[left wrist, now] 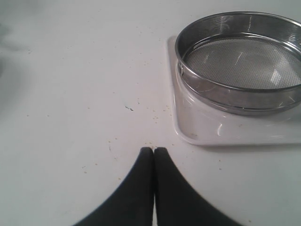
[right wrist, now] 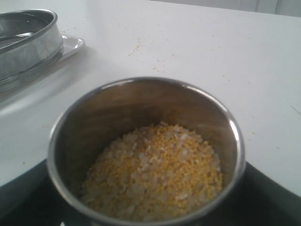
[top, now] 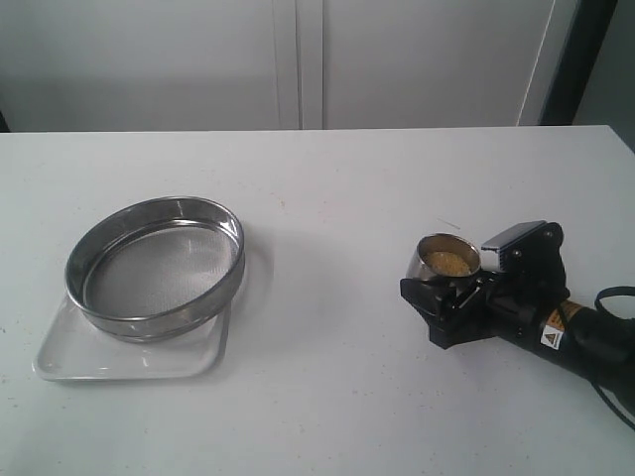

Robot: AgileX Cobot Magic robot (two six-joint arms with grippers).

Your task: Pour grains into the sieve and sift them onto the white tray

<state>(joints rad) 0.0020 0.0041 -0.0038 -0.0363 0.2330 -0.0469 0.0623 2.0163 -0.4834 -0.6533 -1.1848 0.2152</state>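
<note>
The sieve [top: 157, 266], a wide steel ring with grey mesh, rests on the white tray [top: 129, 363] at the left of the table; it appears empty. The grains [top: 448, 262], yellow mixed with pale ones, lie in a small steel cup [top: 422, 266] on the right. My right gripper [top: 446, 284] is shut on that cup, which is upright; its black fingers [right wrist: 275, 197] flank the cup [right wrist: 141, 101], with the grains [right wrist: 155, 169] inside. My left gripper [left wrist: 154, 149] is shut and empty, low over the table, a short way from the tray [left wrist: 197, 129] and the sieve [left wrist: 240, 66].
Stray yellow specks dot the white table [left wrist: 84, 94] around the tray and beside the left gripper. White cabinet panels [top: 298, 59] stand behind the table's far edge. The right wrist view shows the sieve [right wrist: 28, 42] and a tray corner [right wrist: 73, 43] some way off.
</note>
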